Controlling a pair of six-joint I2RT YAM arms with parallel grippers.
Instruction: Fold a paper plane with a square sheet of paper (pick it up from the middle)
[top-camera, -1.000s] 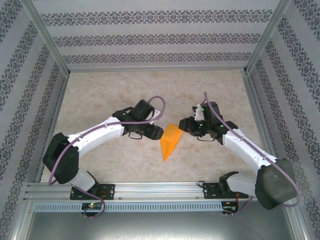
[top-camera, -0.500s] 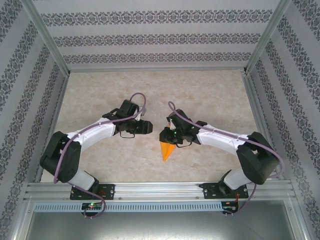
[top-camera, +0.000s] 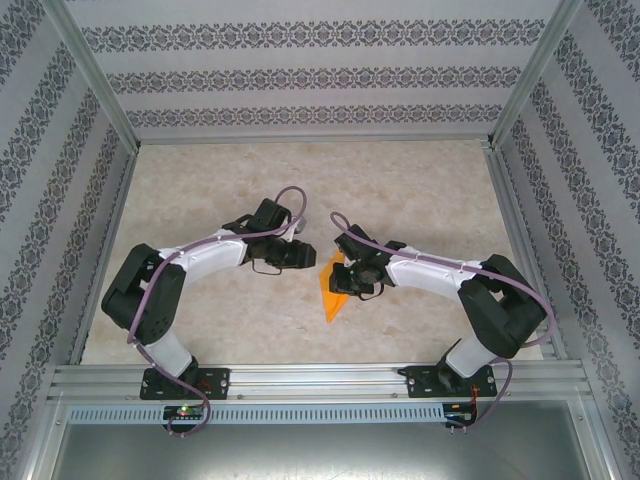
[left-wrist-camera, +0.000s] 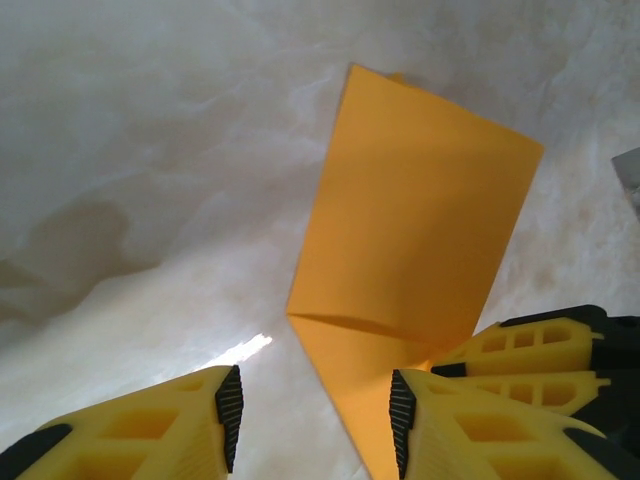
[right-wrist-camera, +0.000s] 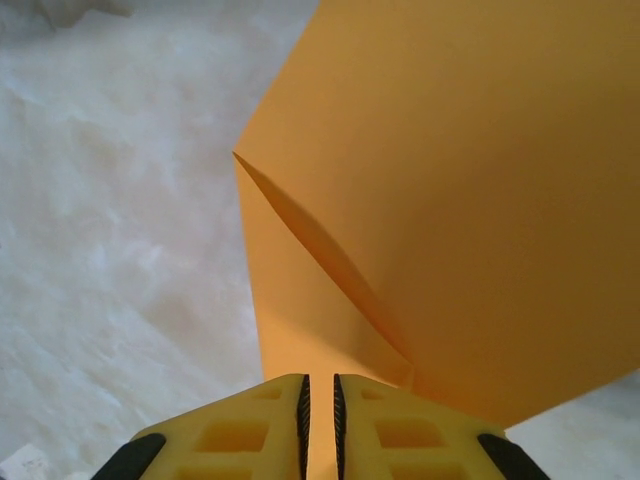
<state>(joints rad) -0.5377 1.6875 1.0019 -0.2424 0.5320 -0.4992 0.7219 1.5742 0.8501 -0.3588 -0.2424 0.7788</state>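
The pale marbled bench (top-camera: 200, 190) carries everything. The left arm (top-camera: 200, 262) and the right arm (top-camera: 440, 272) both reach in toward its middle, where they nearly meet.

Between them lies the sheet of paper (top-camera: 335, 300), bright orange and already partly folded into a narrow wedge. Its long axis runs roughly near to far, with the point aimed at the near edge and the broad end under the two wrists. One folded layer gapes a little along its crease, as the right wrist view shows.

The right end effector (top-camera: 347, 284) is the one on the paper. In its own view the two fingers stand almost together, with a thin sliver of the orange edge passing between them, so I judge that it is about to grip the sheet at its broad end.

The left end effector (top-camera: 304, 256) sits just left of the sheet, beside that same broad end, with its jaws parted and nothing clamped. From its wrist camera the narrow part of the paper passes between the fingers, close to the right-hand pad (left-wrist-camera: 400, 420) and well clear of the other one. The likely next move is a short sideways closing pinch across the long axis.
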